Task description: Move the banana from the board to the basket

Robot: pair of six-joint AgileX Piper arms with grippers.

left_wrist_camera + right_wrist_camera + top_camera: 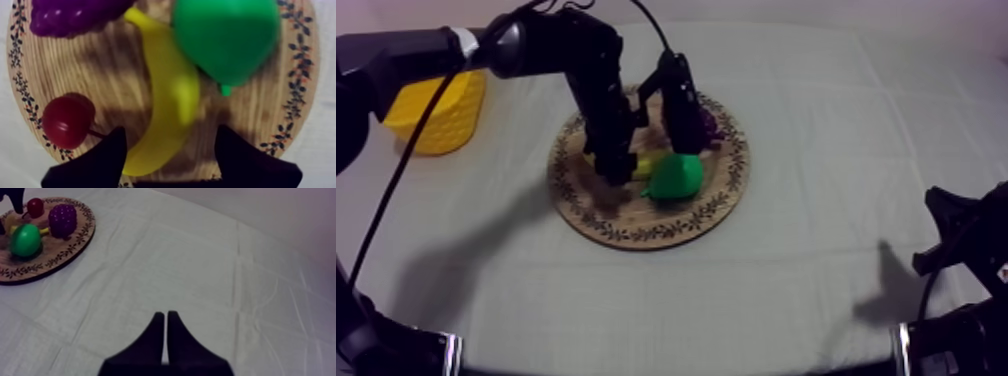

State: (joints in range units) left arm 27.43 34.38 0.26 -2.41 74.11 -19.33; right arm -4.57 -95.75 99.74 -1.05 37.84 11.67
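Directly above the wooden board point(636, 225), our left gripper point(171, 129) hung with its fingers spread and nothing clasped between them. The banana point(165, 95) lay flat on the board, one end passing between the two fingers and nearer one of them than the other; whether either finger touched it we could not tell. Our right gripper point(166, 315) sat low over bare cloth point(816, 120), well apart from the board, its fingers pressed together on nothing.

Step in hand, as we judged it: closing on the banana. A clean grasp would call for centring the fingers across the fruit's width, so that both meet it together and neither pushes it sideways, and for going low enough to grip below its rounded top. Held at the end and not the middle, the long part seemed likely to droop on the lift.

Neighbours were close. The pear point(225, 35) crowded the banana's far half, the grapes point(70, 15) sat at its far tip, and the small red fruit point(67, 120) lay just beside one finger. The near end was the least crowded place to grip.

Open room: the yellow basket point(436, 110) stood at the far left of the table, well apart from the board, with bare cloth between. A straight lift before travelling leftward would, in our judgement, clear the other fruit and the basket's wall.
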